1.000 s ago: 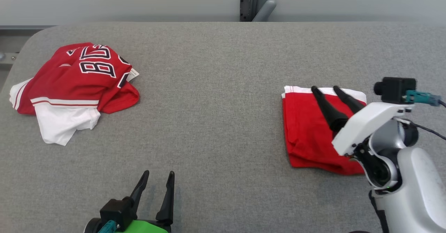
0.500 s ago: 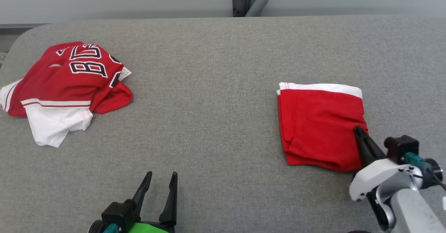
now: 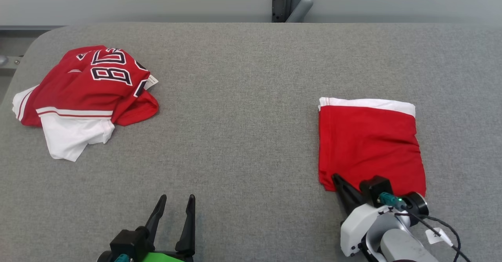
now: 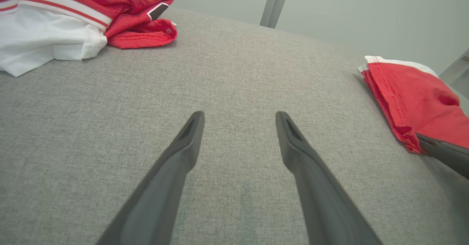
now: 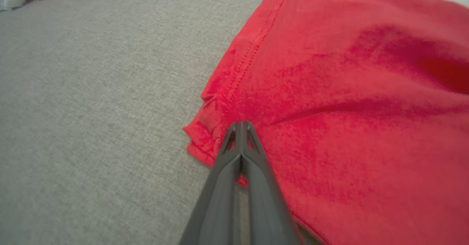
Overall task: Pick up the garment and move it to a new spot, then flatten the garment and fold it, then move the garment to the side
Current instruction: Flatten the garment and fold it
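Note:
A folded red garment (image 3: 368,144) with a white far edge lies flat on the right of the grey table (image 3: 243,97); the left wrist view has it at the right edge (image 4: 410,98). My right gripper (image 3: 335,177) is shut, its tips at the garment's near left corner. In the right wrist view the shut fingers (image 5: 241,124) lie over that corner of the red cloth (image 5: 348,91), and no cloth shows pinched between them. My left gripper (image 3: 177,197) is open and holds nothing, low over bare table at the front (image 4: 238,114).
A crumpled red and white jersey (image 3: 86,93) with dark lettering lies at the far left (image 4: 73,10). A grey post (image 3: 290,1) stands behind the table's far edge. Bare grey cloth stretches between the two garments.
My right gripper has shut and drawn back from over the folded garment to its near left corner. The head camera has shifted a little. The left gripper has stayed where it was.

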Tool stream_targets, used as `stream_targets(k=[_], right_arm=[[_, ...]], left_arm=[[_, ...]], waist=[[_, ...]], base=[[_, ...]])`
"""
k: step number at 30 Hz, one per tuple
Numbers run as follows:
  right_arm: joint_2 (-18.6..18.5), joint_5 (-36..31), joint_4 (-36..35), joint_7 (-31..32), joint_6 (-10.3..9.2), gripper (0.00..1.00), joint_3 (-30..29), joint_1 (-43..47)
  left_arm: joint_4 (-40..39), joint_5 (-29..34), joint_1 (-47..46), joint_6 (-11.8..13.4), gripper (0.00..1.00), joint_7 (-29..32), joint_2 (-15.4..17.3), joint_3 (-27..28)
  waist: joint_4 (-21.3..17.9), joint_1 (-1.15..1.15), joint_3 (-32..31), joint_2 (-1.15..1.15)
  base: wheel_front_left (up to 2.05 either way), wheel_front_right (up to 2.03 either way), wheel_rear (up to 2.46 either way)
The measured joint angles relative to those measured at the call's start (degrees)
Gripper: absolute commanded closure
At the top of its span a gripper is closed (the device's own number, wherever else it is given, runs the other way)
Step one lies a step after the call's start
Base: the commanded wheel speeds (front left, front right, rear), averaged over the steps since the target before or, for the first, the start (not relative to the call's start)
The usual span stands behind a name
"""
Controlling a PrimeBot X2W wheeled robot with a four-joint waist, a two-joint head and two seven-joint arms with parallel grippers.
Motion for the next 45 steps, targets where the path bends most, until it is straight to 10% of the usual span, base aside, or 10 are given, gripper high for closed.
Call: stream_targets(k=[5,9,11,12,13,31,38,45], right_arm=[[0.16,2.44,-0.26,-0.23,-0.02,1.0,3.82,-0.13],[-0.3,5.19,-6.64,-0.66,0.0,0.78,1.04,0.51],[-0.4,6.84,-10.39,-0.74,0.0,0.53,-1.83,2.54],[-0.46,7.91,-12.18,-0.74,0.0,0.09,-3.52,3.84],[-0.56,8.86,-13.52,-0.48,0.0,0.0,-5.2,4.97],[-1.16,20.62,-14.04,32.79,-0.04,0.0,-29.21,-2.74],[-0.46,20.52,-13.19,32.12,-0.05,0.0,-29.33,-2.43],[-3.54,15.43,-21.28,16.91,-0.05,0.0,-23.04,6.08]], left_arm=[[0.07,0.11,0.36,-0.23,0.0,0.0,-0.35,0.89],[-0.32,0.12,0.99,-0.31,0.0,0.0,-0.51,1.99],[-0.64,0.14,1.33,-0.32,0.0,0.0,-0.53,2.64],[-0.89,0.21,1.59,-0.34,0.0,0.0,-0.56,2.88],[-1.14,0.27,1.96,-0.43,0.0,0.0,-0.59,3.16],[-2.68,0.65,0.36,-0.7,0.0,0.0,-0.81,2.22],[-2.25,0.07,0.76,-0.45,0.0,0.0,-0.82,1.93],[-1.87,-0.37,3.78,-0.15,0.0,0.0,-0.82,2.86]], waist=[[-0.33,0.0,-0.18,0.0],[-0.94,0.0,-0.61,0.0],[-1.41,0.0,-0.96,0.0],[-1.68,0.0,-1.16,0.0],[-1.99,0.0,-1.35,0.0],[-3.33,0.0,1.06,0.0],[-1.89,0.0,0.87,0.0],[-2.31,0.0,-2.59,0.0]], base=[[0.0,0.0,0.0],[0.0,0.0,0.0],[0.0,0.0,0.0],[0.0,0.0,0.0],[0.0,0.0,0.0],[0.0,0.0,0.0],[0.0,0.0,0.0],[0.0,0.0,0.0]])
